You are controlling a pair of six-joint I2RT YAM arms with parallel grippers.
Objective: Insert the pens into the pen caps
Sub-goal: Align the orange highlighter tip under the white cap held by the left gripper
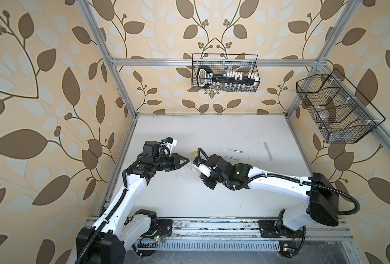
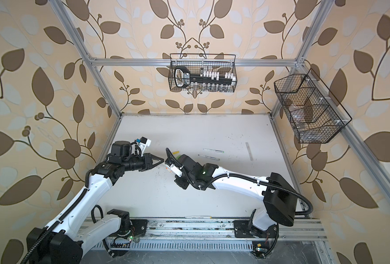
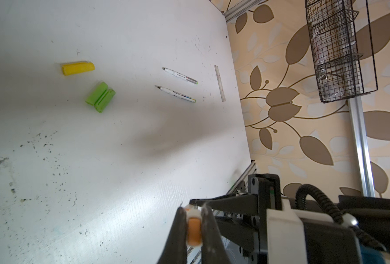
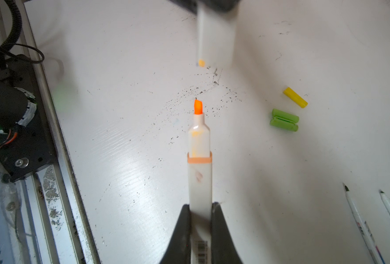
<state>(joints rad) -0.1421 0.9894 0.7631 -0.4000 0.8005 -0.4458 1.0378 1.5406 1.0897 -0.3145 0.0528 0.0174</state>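
White counter (image 3: 120,160) is carrying green caps (image 3: 100,97), yellow cap (image 3: 78,68) and two bare pens (image 3: 180,75), untouched; right gripper (image 4: 200,206) is clamping orange-tipped pen (image 4: 199,180), left gripper (image 3: 193,209) is clamping pale cap (image 3: 194,228), near but apart. Insertion is judged pending.

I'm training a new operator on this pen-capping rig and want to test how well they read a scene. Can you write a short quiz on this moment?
1. True or false: the right claw is shut on an orange-tipped pen.
2. How many green caps lie on the table? A one, B two, C three.
3. What does the left claw grip?
Key: 1 true. 2 B; they lie side by side. 3 A white cap with an orange end.
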